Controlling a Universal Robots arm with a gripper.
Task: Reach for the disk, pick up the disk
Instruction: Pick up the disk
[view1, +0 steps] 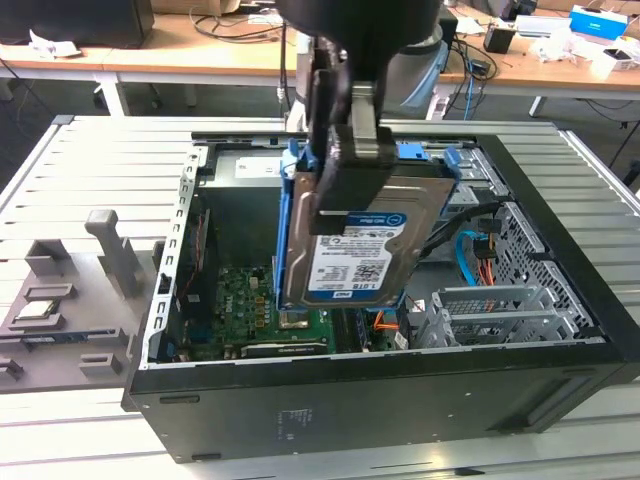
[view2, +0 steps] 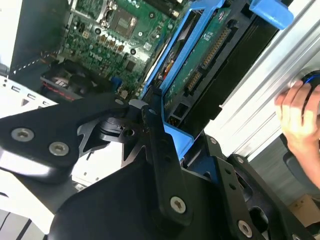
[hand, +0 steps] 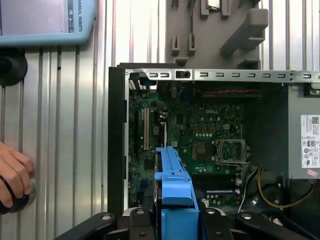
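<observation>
The gripper (view1: 345, 130) is hanging over the open computer case (view1: 400, 400) in the exterior view, its fingers (view1: 365, 140) clamping on the upper end of the disk (view1: 350, 250). The disk is being held clear of the case interior, hanging roughly upright and tilted, its white-and-blue label facing the camera and its blue rail (view1: 284, 230) running down the edge toward the exterior view's left. Its lower end is sitting above the green motherboard (view1: 250, 300), with no contact visible between the two.

In the second wrist view the dark fingers (view2: 165, 165) are closing on the blue rail (view2: 172, 75) of the disk (view2: 200, 55), whose green circuit-board underside and connector edge are showing. A person's hand (view2: 300, 120) is resting on a round dark object at the edge of the ribbed metal bench (view2: 255, 105).

In the first wrist view the blue rail (hand: 175, 190) is rising between the gripper parts at the near edge, with the motherboard (hand: 200, 140) and its empty processor socket (hand: 231, 150) lying below. A hand (hand: 14, 175) is resting on the bench (hand: 65, 140) beside the case (hand: 116, 140).

A grey parts fixture (view1: 70, 290) is standing on the bench (view1: 100, 180) toward the exterior view's left of the case. A grey metal drive cage (view1: 500, 310) is sitting inside the case toward the exterior view's right.
</observation>
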